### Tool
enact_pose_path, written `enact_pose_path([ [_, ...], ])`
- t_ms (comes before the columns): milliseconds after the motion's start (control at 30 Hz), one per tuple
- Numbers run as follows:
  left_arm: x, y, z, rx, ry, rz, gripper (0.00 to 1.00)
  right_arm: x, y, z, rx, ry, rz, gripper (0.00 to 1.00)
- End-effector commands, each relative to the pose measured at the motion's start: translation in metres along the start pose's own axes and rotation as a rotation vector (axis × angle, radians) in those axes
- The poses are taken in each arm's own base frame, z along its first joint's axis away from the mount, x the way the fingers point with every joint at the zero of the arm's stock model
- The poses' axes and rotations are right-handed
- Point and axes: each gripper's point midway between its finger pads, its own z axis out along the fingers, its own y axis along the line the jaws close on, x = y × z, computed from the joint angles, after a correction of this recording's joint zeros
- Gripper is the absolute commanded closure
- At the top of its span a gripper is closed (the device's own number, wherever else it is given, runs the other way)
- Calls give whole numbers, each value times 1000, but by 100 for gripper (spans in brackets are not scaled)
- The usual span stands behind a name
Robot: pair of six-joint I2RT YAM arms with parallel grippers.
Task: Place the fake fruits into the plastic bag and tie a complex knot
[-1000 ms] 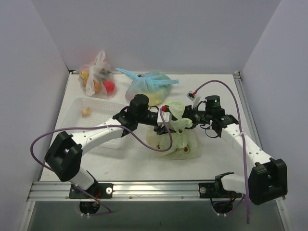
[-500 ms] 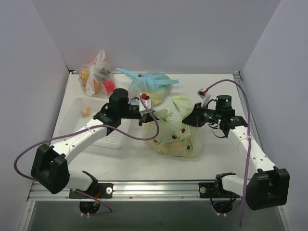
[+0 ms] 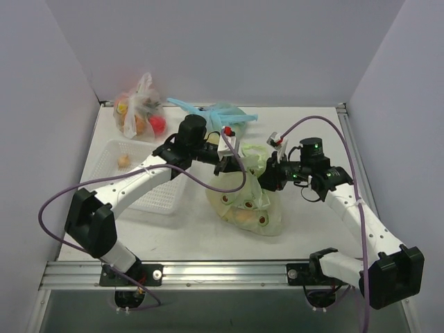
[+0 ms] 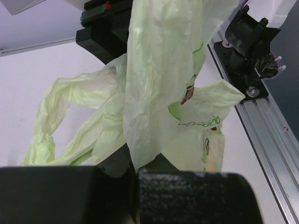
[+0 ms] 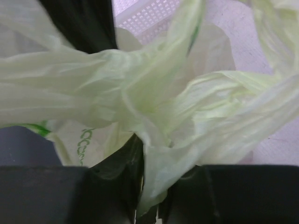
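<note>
**The left gripper had the green bag pinched up top**

The plastic bag (image 3: pixel 248 208) sat mid-table (image 3: pixel 180 232), bulging at the bottom, with the fake fruits (image 3: pixel 240 216) showing through the film as orange blobs. Its upper part was pulled up and bunched between the two arms.

The left gripper (image 3: pixel 225 165) was on the bag's upper left. The left wrist cam showed its fingers (image 4: pixel 187 196) squeezed together on a strip of green film that ran up from between them.

The right gripper (image 3: pixel 269 178) came in from the other side. In its own cam the jaws were slightly open around a twisted wad of the bag.

Off to the left, a white basket (image 3: pixel 107 154) held one little yellowish fruit (image 3: pixel 123 161). At the back were a blue knotted bag (image 3: pixel 218 118) and a clear bag (image 3: pixel 139 111) of fruit, both well apart from the grippers.
</note>
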Motion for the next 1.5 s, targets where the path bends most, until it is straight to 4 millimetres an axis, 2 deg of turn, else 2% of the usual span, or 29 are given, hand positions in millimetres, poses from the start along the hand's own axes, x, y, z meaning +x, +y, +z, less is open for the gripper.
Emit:
enact_pose_path([
  [0,-12,4,5,54,-21,18,100,-17,10,-4,-31,-20,-90,81],
  [100,-10,6,8,69,-19,11,100,-16,16,-7,-52,-20,-107,71],
  [233,-1,-1,8,87,2,-17,100,-17,24,-11,-73,-32,-126,49],
  [367,10,-5,8,88,26,-10,100,-20,31,-14,-94,-45,-144,41],
  [500,11,-6,13,88,40,-18,100,-24,30,-13,-87,-47,-147,34],
  [533,13,-6,15,93,47,-27,100,-26,31,-11,-88,-50,-155,19],
  [700,8,-7,24,99,60,-3,100,-34,24,-6,-53,-61,-153,16],
  [800,14,-12,26,113,88,-4,98,-39,21,-3,-48,-70,-144,23],
  [833,17,-14,26,122,98,-15,98,-40,21,-3,-49,-69,-143,35],
  [900,20,-16,24,128,110,-17,96,-40,20,-3,-45,-70,-143,49],
  [933,23,-19,23,134,121,-28,95,-40,19,-3,-42,-70,-146,64],
  [967,24,-20,22,137,123,-14,94,-40,19,-4,-40,-72,-150,72],
  [1000,26,-22,21,139,128,-13,89,-39,19,-4,-42,-71,-150,78],
  [1033,24,-22,17,134,127,-11,85,-40,20,-4,-43,-72,-151,88],
  [1100,25,-23,12,125,127,-15,75,-39,20,-5,-45,-73,-153,100],
  [1133,21,-20,5,105,123,-19,60,-39,20,-6,-42,-76,-157,100],
  [1200,15,-15,-8,72,113,-60,50,-38,21,-8,-45,-82,-169,100],
  [1233,5,-13,-17,53,95,-61,44,-39,22,-10,-50,-88,-179,100],
  [1367,-14,12,-69,-89,58,-107,36,-32,30,-13,-93,-93,-246,100],
  [1467,-23,27,-92,-173,49,-94,29,-30,39,-15,-136,-108,-340,100],
])
